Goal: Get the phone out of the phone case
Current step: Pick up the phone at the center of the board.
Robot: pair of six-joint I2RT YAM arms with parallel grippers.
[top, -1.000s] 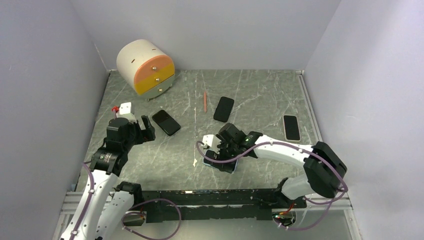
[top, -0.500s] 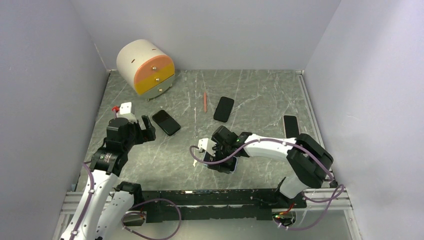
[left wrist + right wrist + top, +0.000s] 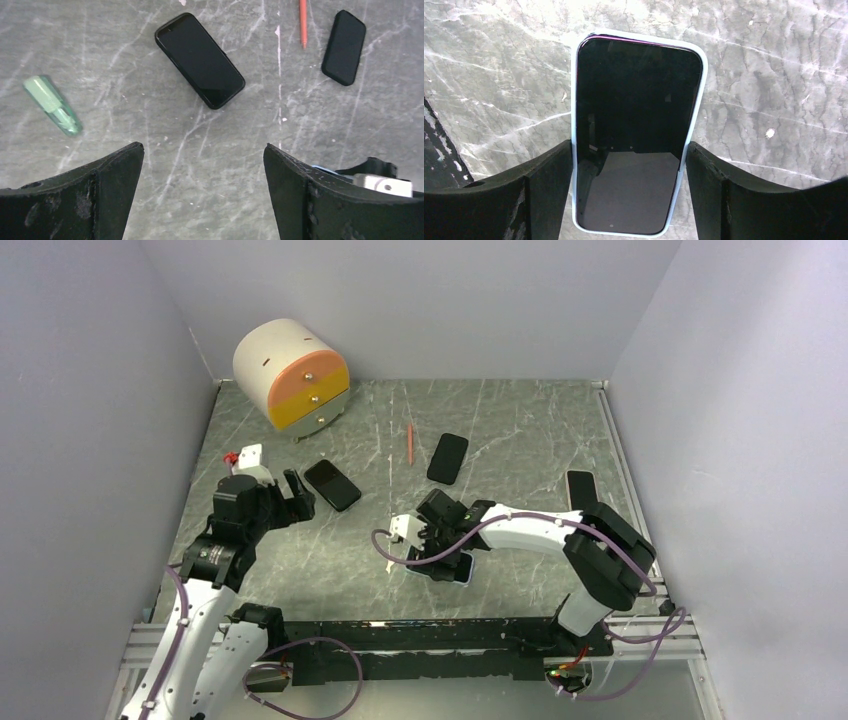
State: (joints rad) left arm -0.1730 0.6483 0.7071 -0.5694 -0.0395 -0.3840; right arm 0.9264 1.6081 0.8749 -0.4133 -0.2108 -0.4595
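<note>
- Phone (image 3: pixel 636 135) sits screen up inside the pale phone case (image 3: pixel 703 62), flat on the desk (image 3: pixel 520 420), low centre of the top view.
- Right hand (image 3: pixel 629 145) is down over it, fingers (image 3: pixel 549 175) pressed against both long sides of the case, so clamped on the case.
- Only the lower part of the case sits between the fingers; the top end sticks out toward the upper frame in the right wrist view.
- Left hand (image 3: pixel 202 147) has its fingers wide apart, holding nothing, over bare desk at mid left of the top view.
- Black phone (image 3: pixel 200 60) lies diagonal just above the left hand in its wrist view, not touched.
- Second dark phone (image 3: pixel 344 47) is at upper right there, with a red pen (image 3: pixel 303 22) beside it, apart.
- Green translucent tube (image 3: pixel 52 105) lies at the left of that view.
- Round drawer unit (image 3: pixel 292 375), with orange and yellow fronts, is in the upper left corner of the desk.
- Another phone (image 3: pixel 582 485) lies at right, part hidden by the right arm.
</note>
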